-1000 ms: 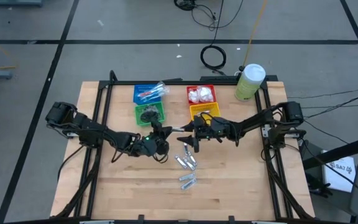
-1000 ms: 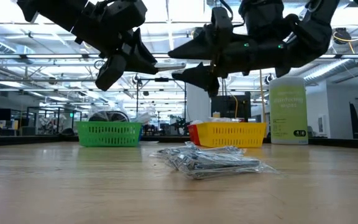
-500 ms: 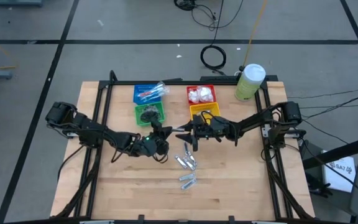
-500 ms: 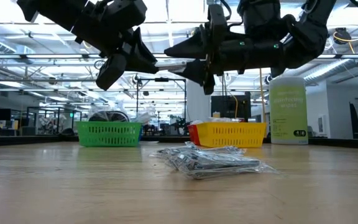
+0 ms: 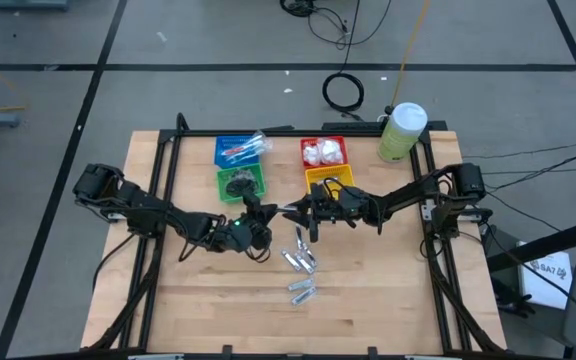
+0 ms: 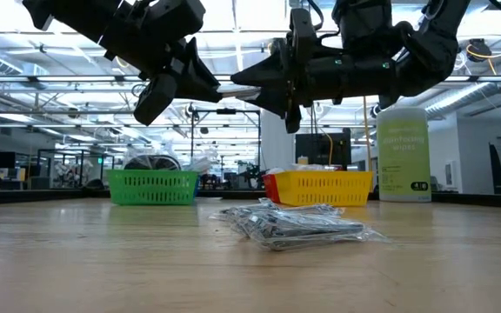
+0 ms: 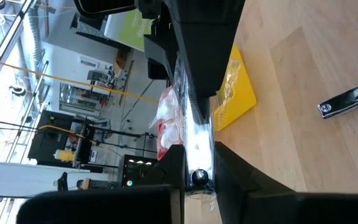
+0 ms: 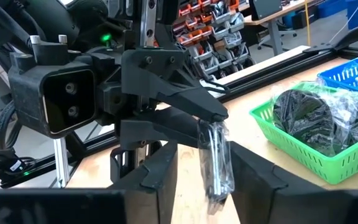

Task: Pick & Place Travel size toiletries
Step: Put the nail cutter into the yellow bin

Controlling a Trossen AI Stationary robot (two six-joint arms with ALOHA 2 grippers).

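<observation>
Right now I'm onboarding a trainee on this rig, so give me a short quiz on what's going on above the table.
1. True or false: the left gripper holds a wrapped silver item in the air.
2. The dark discs lie in which basket? A blue, B green, C yellow.
3. Where is the right gripper?

Key
1. True.
2. B, the green basket.
3. Above the table, facing the left gripper, its fingers open on either side of the same wrapped silver item.
</observation>
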